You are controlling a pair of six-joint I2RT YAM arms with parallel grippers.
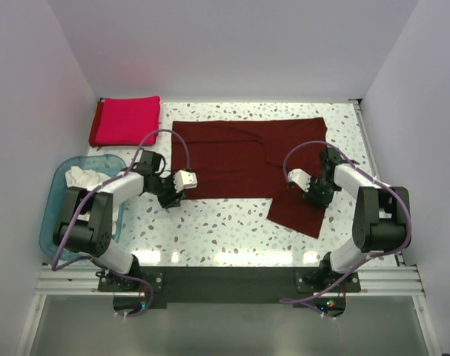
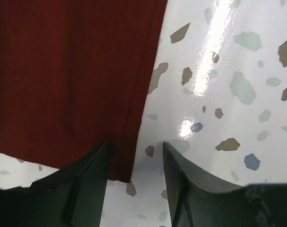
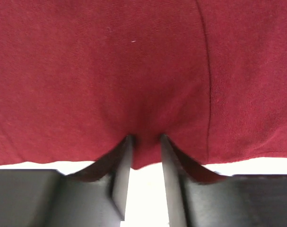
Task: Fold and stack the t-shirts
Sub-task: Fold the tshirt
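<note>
A dark maroon t-shirt (image 1: pixel 239 156) lies spread across the middle of the table, with one part folded down at the near right (image 1: pixel 299 208). A bright crimson-red t-shirt (image 1: pixel 124 120) lies folded at the back left. My left gripper (image 2: pixel 134 151) is open at the maroon t-shirt's (image 2: pixel 63 71) near left corner; one finger rests on the cloth and the other on bare table, with the hem between them. My right gripper (image 3: pixel 145 142) has closed in on a puckered pinch of the maroon t-shirt's (image 3: pixel 134 71) right edge, and the cloth fills the narrow gap between its fingers.
A translucent blue tub (image 1: pixel 58 215) stands at the left edge with crumpled white cloth (image 1: pixel 87 178) in it. The speckled table (image 1: pixel 225 230) shows in front of the shirt. White walls close in on the left, back and right.
</note>
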